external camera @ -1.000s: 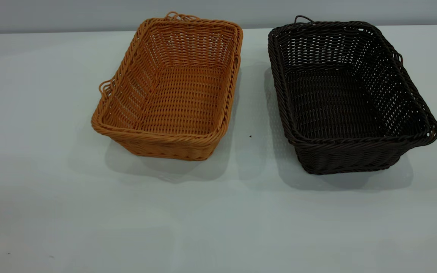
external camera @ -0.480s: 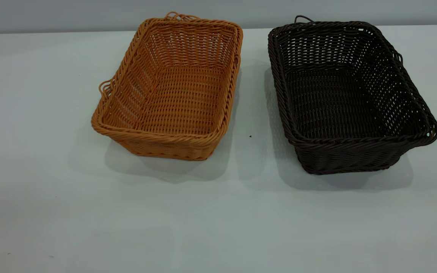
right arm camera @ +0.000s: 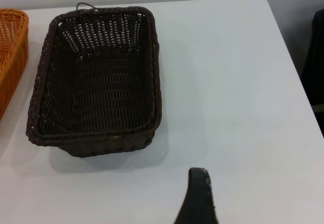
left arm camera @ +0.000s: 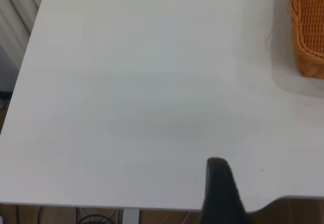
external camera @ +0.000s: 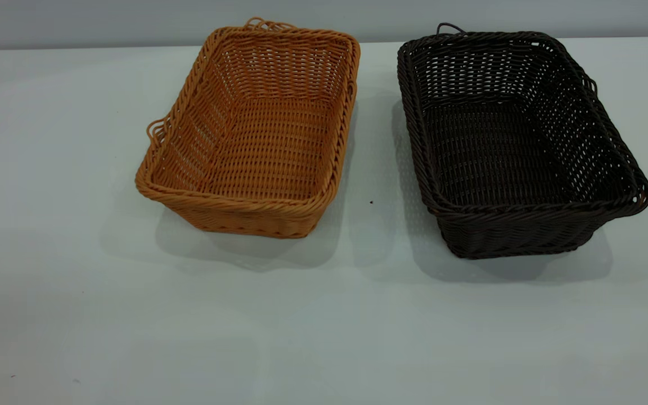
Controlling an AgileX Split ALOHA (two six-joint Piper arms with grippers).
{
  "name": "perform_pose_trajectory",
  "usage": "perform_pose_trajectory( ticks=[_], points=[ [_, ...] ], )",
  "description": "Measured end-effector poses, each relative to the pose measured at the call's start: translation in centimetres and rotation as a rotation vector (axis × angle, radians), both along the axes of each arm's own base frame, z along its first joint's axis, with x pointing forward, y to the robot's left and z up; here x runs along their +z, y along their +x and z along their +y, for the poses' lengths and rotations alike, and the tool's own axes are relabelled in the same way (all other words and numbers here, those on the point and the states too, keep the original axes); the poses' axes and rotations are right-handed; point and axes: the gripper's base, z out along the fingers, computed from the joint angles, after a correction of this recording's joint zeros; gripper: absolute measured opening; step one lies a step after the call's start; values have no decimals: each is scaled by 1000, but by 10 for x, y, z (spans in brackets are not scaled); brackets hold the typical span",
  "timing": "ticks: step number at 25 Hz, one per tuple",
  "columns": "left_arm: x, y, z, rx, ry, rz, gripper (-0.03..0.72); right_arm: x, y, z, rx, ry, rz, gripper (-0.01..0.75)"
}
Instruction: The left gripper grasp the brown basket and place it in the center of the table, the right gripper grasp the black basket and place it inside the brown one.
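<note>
- Baskets: two rectangular woven wicker baskets are set side by side on the large plain white tabletop (external camera: 324, 326), towards its far edge, with a strip of bare surface between them.
- The orange-tan basket with braided rim and small loop handles (external camera: 256, 135) is located left of centre, upright and empty, turned slightly askew.
- The very dark brown-black basket of the same shape (external camera: 515, 140) is located at the right, upright and empty, apart from the orange-tan basket.
- The left gripper (left arm camera: 220, 193) is seen only in its wrist view, as one blurred black finger above the table's edge, well apart from the orange-tan basket; whether the fingers are spread or pressed together cannot be told.
- The right gripper (right arm camera: 198, 198) is likewise seen as a single black finger over bare table, near the dark basket but not touching it; its finger state cannot be told.
- Neither basket is held.
</note>
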Motion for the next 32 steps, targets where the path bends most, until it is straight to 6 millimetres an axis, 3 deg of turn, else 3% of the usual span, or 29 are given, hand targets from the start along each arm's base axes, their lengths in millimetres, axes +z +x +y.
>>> perform_pose_trajectory(
  ticks=[13, 18, 21, 26, 32],
  points=[
    [0, 0, 0, 0, 0, 0, 441, 0, 0, 0, 0, 0, 1, 529],
    [4, 4, 0, -1, -2, 27, 441, 0, 20, 10, 73, 32, 139, 561],
    [16, 23, 1, -7, 3, 104, 441, 0, 43, 19, 136, 75, 245, 599],
    [36, 75, 2, -55, 43, 206, 473, -3, 90, 35, 227, 151, 350, 609],
    [36, 142, -2, -136, 22, 230, 550, -31, 149, 55, 319, 273, 549, 607]
  ],
)
